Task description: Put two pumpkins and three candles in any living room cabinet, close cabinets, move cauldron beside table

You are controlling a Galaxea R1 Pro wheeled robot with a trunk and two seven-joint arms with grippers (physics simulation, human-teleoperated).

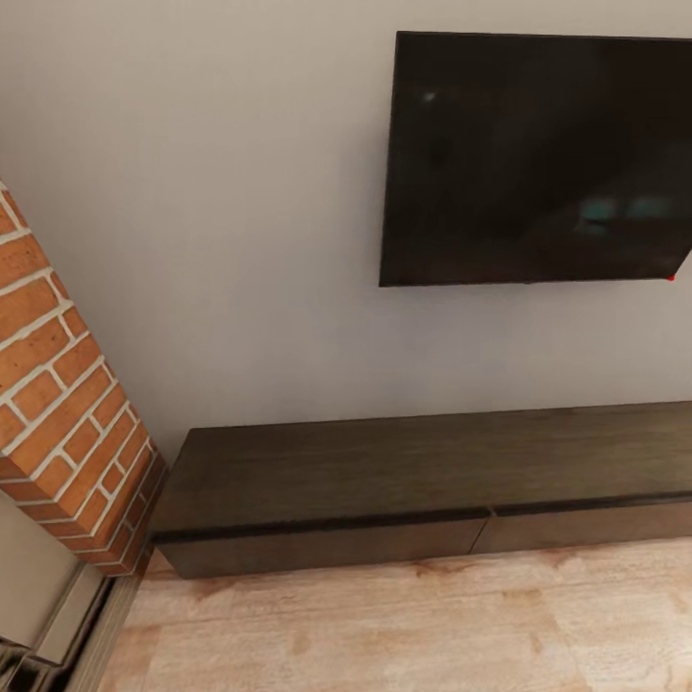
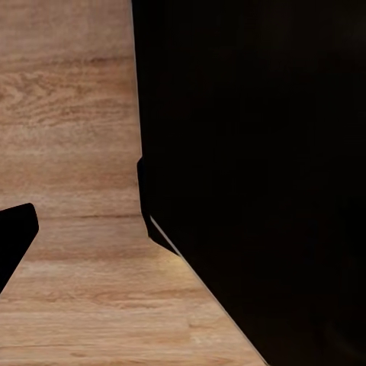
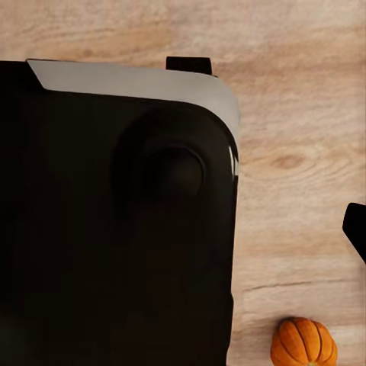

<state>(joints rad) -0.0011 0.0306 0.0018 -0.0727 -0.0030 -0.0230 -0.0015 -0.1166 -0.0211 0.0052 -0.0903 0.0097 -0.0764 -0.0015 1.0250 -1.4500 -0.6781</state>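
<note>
The cabinet (image 1: pixel 423 490) is seen in the head view as a long, low, dark-brown unit set against the pale wall (image 1: pixel 240 240), below a wall-mounted television (image 1: pixel 538 159). Its two visible drawer fronts are shut flush, so nothing of their insides can be made out, and its top is bare. A brick pillar (image 1: pixel 67 423) stands just to the left of the cabinet's left end, and light wooden floor (image 1: pixel 384 625) lies on the near side.

In both wrist views the floor is looked down upon, with large black parts of the robot taking up much of each picture. Only dark slivers at the picture edges might be fingers, so whether either gripper is open or closed cannot be told.

One pumpkin (image 3: pixel 304 342) is seen in the right wrist view, resting on the wooden floor just beside the dark robot body. It is small, orange and ribbed; its stem cannot be made out.
</note>
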